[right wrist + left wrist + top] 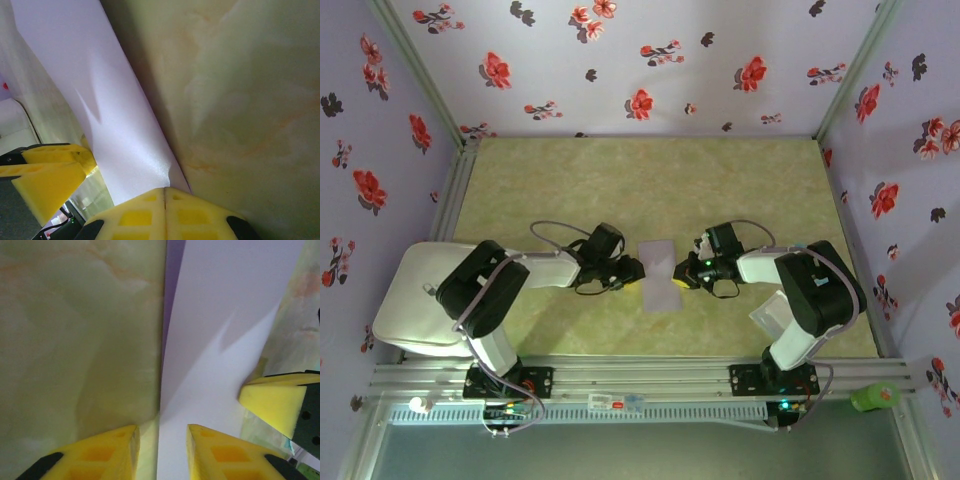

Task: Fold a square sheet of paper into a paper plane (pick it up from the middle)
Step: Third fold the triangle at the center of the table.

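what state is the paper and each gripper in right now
paper: creased and partly folded, side edges lifted off the table, not yet a plane
left gripper: open, jaws apart around the paper's edge
right gripper: shut, tips at the paper's other edge

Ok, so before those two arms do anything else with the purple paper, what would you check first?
1. Sheet within reach of both: the square sheet of paper lies on the table between the tools. Ok.
2. Left tool ready to close: its fingers stand apart, and the sheet's edge runs between them. Ok.
3. Right tool closed: its fingers meet right at the sheet's edge. Ok.
4. Right tool actually pinching paper: cannot tell.
5. Tools clear of each other: close, but apart in the top view. Ok.
6. Plane finished: no pointed dart shape yet. Not ok.
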